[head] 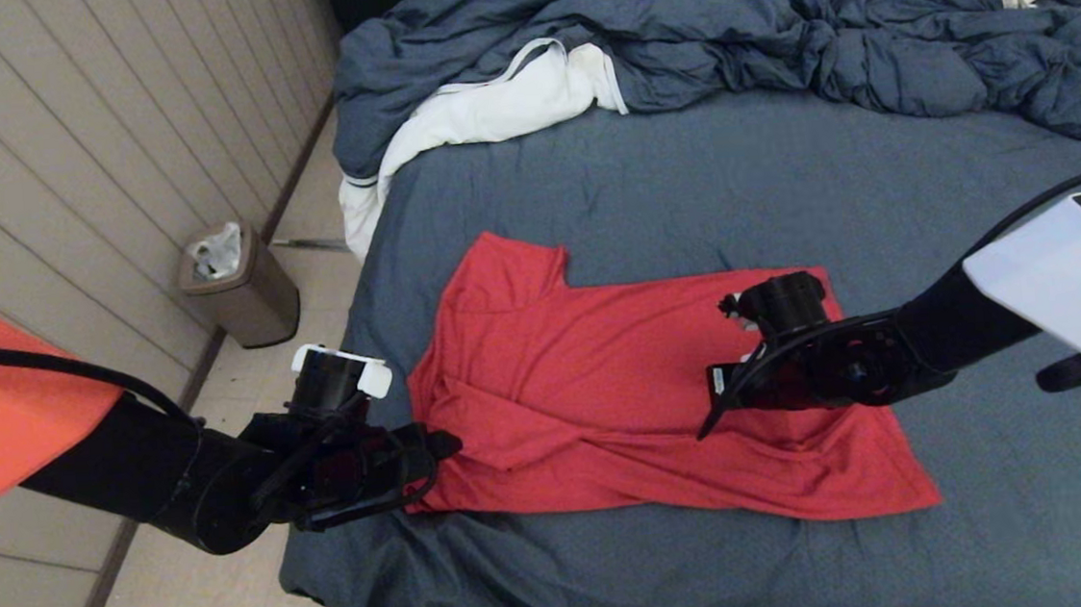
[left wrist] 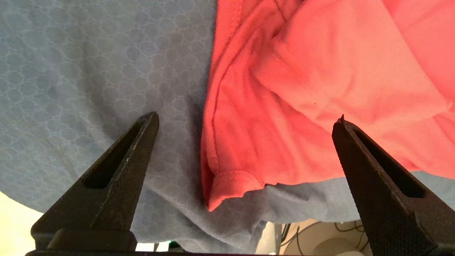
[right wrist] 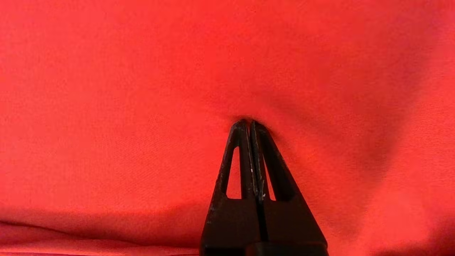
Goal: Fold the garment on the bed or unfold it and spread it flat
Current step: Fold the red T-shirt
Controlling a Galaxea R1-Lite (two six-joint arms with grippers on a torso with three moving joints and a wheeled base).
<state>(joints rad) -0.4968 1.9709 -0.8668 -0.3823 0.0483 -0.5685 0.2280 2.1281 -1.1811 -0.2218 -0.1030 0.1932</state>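
Your left claw [left wrist: 245, 121] hangs wide apart over the rolled hem corner of the red cotton T-shirt [head: 605, 385] on the slate-blue bed [head: 880, 200]. Your right claw [right wrist: 249, 124], pressed together, pokes the shirt's middle. Likely mid-fold: next, pinch that corner.

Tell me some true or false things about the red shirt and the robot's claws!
1. The red T-shirt lies on the bed. True.
2. The left gripper is shut tight. False: its fingers stand wide apart, over a corner of the shirt.
3. The right gripper is shut, with its tips against the red cloth. True.
4. The bin stands on the bed. False: it stands on the floor beside the bed.
5. The blue duvet covers the shirt. False: it is heaped farther back, apart from the shirt.
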